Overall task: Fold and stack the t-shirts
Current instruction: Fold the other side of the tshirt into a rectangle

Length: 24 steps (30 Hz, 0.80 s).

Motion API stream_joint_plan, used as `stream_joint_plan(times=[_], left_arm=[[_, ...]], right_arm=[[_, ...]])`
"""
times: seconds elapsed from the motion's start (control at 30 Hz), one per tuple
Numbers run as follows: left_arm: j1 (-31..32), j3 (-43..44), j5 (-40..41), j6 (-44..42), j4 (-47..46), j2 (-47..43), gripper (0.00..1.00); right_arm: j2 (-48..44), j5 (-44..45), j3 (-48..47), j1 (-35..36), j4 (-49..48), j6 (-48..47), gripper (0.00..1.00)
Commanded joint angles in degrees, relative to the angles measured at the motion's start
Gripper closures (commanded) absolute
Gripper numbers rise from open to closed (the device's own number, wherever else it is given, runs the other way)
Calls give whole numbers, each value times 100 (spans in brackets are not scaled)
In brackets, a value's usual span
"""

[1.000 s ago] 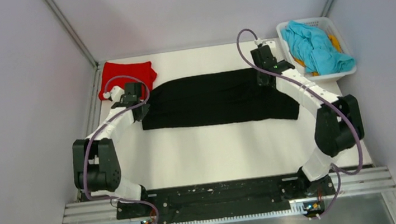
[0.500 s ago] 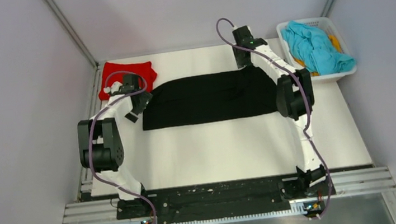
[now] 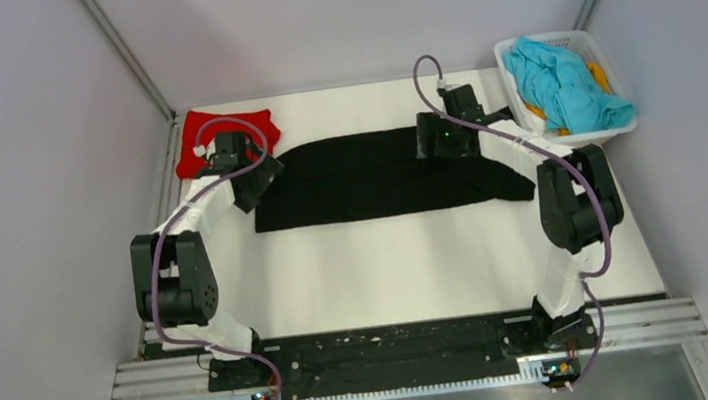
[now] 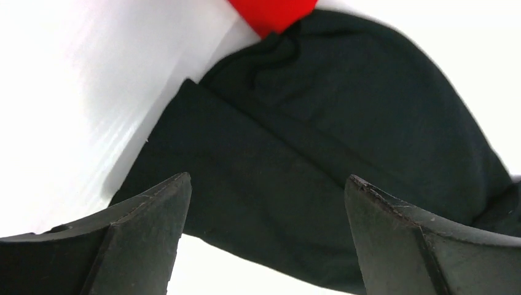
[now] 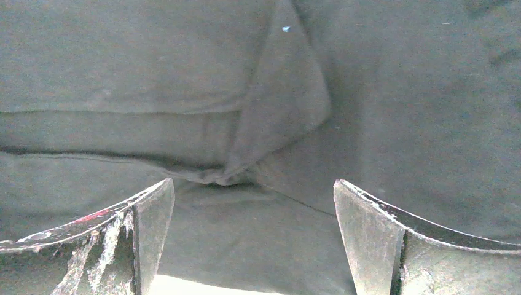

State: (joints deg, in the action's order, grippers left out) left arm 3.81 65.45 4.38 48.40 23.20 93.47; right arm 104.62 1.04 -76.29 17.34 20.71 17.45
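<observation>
A black t-shirt (image 3: 377, 172) lies folded into a long band across the far half of the white table (image 3: 388, 267). A folded red t-shirt (image 3: 222, 136) sits at the far left corner, touching the black one's left end. My left gripper (image 3: 253, 183) hangs open over the black shirt's left end (image 4: 344, 123), nothing between its fingers (image 4: 147, 233); the red shirt (image 4: 273, 12) shows at the top. My right gripper (image 3: 434, 141) stands open just above the right part of the black shirt, over a crease (image 5: 270, 123), its jaws (image 5: 253, 182) empty.
A white basket (image 3: 517, 91) at the far right corner holds a crumpled blue t-shirt (image 3: 563, 81) and something orange (image 3: 601, 76). Grey walls close in the table on both sides and at the back. The arm bases stand at the near edge.
Both grippers have opened and let go of the black shirt. The right gripper swung to the back edge, then came down over the shirt's right part. The shirt's near right corner now lies slightly farther back.
</observation>
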Motion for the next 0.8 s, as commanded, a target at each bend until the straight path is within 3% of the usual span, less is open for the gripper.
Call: stream_joint_plan(times=[0.0, 0.47, 0.77], left_arm=[[102, -310, -323, -232, -201, -289, 1], [93, -731, 25, -389, -45, -618, 1], [85, -708, 258, -435, 147, -749, 1]], right_arm=[[156, -904, 40, -34, -1036, 474, 1], [1390, -978, -795, 28, -1442, 783, 1], [2372, -871, -2689, 786, -1188, 127, 1]])
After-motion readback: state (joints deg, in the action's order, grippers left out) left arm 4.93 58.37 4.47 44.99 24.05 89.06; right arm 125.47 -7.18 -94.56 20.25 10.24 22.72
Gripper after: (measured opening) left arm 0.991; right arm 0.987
